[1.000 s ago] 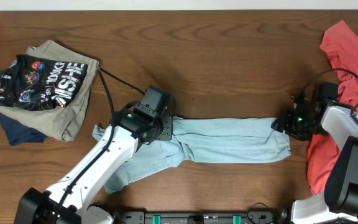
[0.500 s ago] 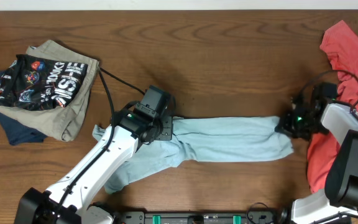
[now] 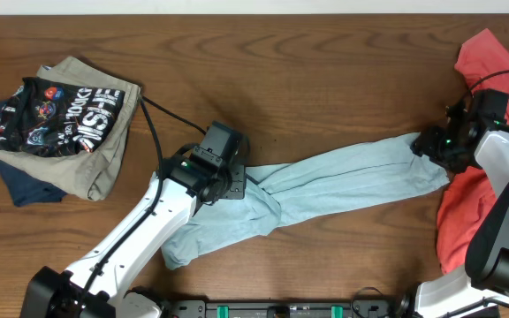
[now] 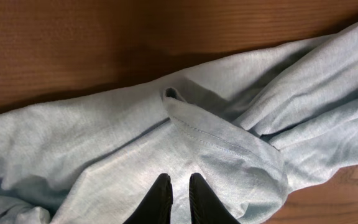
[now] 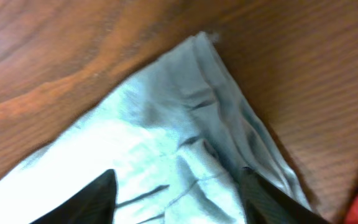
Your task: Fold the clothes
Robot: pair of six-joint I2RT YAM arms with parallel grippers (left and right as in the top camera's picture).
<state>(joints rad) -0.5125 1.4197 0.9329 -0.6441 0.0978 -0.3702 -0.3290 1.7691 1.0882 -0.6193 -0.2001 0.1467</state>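
Dark wooden table, pale strip along far edge

Bare table behind T-shirt; red cloth crowds right gripper, perhaps touching

A pale blue T-shirt lay stretched in a crumpled band across the desk. It slanted from the left claw near the middle to the right claw by the right edge. A red garment lay along that edge, and a pile of clothes sat at the far left corner.
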